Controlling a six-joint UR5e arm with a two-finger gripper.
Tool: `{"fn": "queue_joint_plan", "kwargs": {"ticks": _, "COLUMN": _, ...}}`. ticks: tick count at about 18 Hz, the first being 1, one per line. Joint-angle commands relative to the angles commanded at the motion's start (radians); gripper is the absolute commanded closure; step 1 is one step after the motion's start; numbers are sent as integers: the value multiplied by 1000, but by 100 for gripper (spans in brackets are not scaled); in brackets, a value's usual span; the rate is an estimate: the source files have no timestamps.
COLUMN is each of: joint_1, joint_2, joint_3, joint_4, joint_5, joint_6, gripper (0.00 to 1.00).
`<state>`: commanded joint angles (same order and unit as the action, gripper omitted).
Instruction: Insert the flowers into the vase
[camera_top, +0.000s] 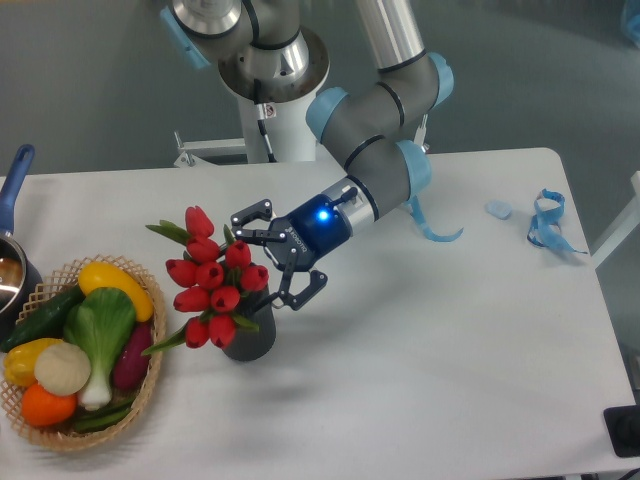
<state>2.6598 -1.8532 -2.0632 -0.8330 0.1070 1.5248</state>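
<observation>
The flowers (212, 276), a bunch of red tulip buds with green leaves, stand in the vase (251, 339), a dark grey cylinder on the white table left of centre. The buds lean to the left and spread wider than the vase mouth, hiding most of it. My gripper (262, 260) comes in from the right at the height of the buds. It is open, with its fingers spread beside the right edge of the bunch, one above and one below. Nothing is held between them.
A woven wicker basket (150, 385) with colourful vegetables sits just left of the vase. A pot with a blue handle (14, 180) is at the far left edge. Blue ribbon pieces (545, 220) lie at the right. The robot base (272, 75) stands at the back.
</observation>
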Motion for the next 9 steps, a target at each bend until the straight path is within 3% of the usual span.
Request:
{"fn": "queue_joint_plan", "kwargs": {"ticks": 6, "joint_1": 51, "joint_2": 95, "joint_3": 18, "joint_4": 0, "joint_5": 189, "joint_6": 5, "gripper": 0}}
{"fn": "queue_joint_plan", "kwargs": {"ticks": 9, "joint_1": 115, "joint_2": 126, "joint_3": 46, "joint_4": 0, "joint_5": 217, "joint_6": 5, "gripper": 0}}
